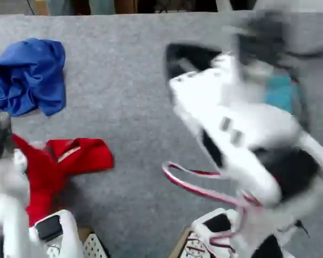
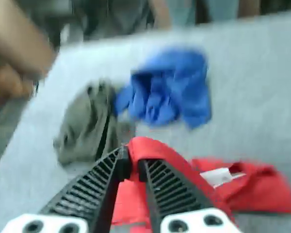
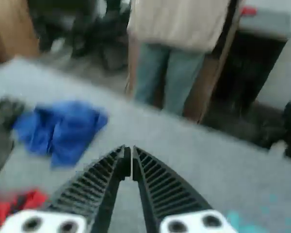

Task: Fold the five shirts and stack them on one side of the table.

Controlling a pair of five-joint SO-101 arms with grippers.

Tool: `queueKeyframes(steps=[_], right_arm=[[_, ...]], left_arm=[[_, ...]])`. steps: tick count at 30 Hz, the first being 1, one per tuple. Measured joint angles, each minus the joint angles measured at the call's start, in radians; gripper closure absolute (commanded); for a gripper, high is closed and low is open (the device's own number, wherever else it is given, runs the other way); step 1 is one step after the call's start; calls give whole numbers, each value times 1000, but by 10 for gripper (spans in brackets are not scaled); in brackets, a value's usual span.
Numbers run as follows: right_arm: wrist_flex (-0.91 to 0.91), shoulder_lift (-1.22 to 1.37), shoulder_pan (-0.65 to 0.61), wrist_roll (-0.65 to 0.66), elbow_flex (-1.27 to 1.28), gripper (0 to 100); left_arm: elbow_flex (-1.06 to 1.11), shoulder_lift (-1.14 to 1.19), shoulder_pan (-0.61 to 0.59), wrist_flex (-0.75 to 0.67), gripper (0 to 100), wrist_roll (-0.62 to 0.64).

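Grey table (image 1: 129, 80); left end effector (image 2: 132, 162) raised, pinching red shirt (image 2: 252, 187); right end effector (image 3: 131, 158) raised, pressed together.

Left gripper (image 2: 132, 162), at eight o'clock, pinches the red shirt (image 2: 252, 187); right gripper (image 3: 127, 158), raised toward twelve o'clock, has its fingers together.

My fingers (image 2: 160, 187) are ribbed black. The table (image 1: 134, 80) is plain grey, with a blue shirt (image 1: 27, 75), a red shirt (image 1: 70, 158), an olive-grey shirt (image 2: 82, 124).
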Motion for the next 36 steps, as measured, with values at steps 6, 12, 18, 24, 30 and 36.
queueKeyframes(steps=[6,12,18,24,30,36], right_arm=[[-215,44,-169,9,566,854],[-505,218,-324,23,937,822],[-689,496,-393,23,956,822],[-680,752,-404,23,847,993],[-514,827,-348,34,690,986],[-341,827,-137,97,546,986]], left_arm=[[387,-86,-244,-396,971,-11],[583,-97,-416,-667,971,-17],[615,-106,-491,-695,971,-17],[640,-106,-499,-697,971,-17],[634,-106,-499,-615,971,-17],[632,-106,-451,-505,971,-17]])
